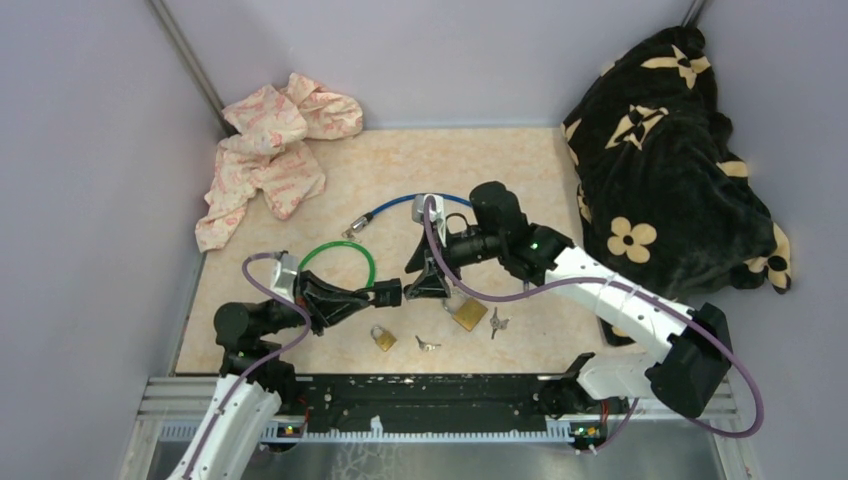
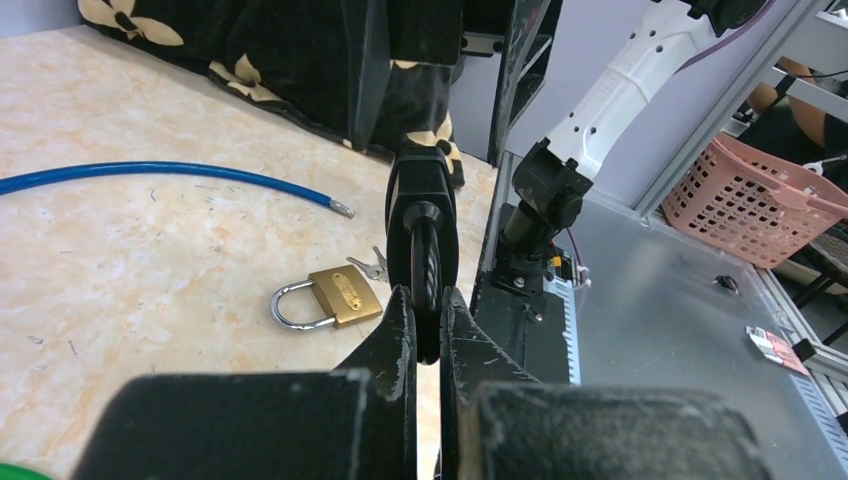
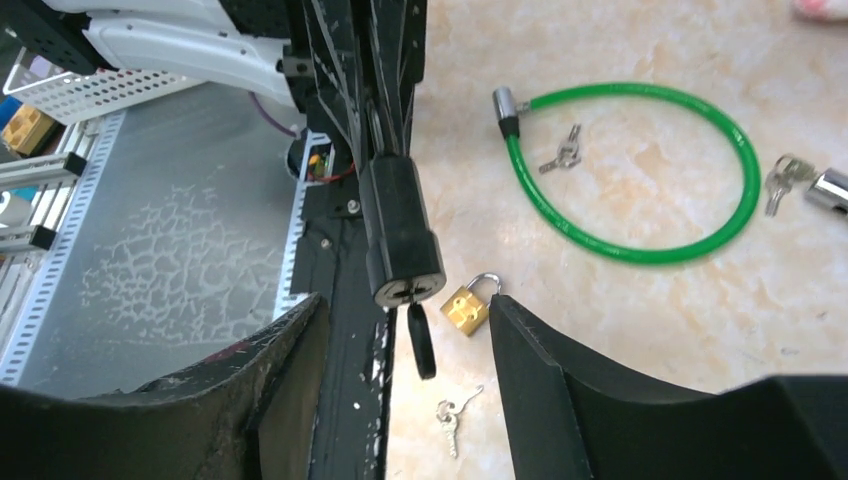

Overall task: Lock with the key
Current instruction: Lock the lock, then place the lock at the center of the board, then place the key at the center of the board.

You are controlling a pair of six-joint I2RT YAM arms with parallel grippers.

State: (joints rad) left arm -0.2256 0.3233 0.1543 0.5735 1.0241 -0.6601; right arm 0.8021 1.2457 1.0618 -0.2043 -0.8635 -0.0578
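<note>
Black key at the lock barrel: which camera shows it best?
Right wrist: the black key hangs from the end face of the lock barrel, the right hand open around it. Top external shows only a dark, unresolved clump. Left wrist shows the barrel from behind, clamped in the left hand; no key discernible.

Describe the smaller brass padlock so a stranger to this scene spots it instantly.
On the beige marbled table, look to the near edge, just ahead of the black rail. The small brass padlock with a silver shackle lies between that rail and the left gripper, a loose silver key to its right. The other brass padlock, farther right, is larger.
</note>
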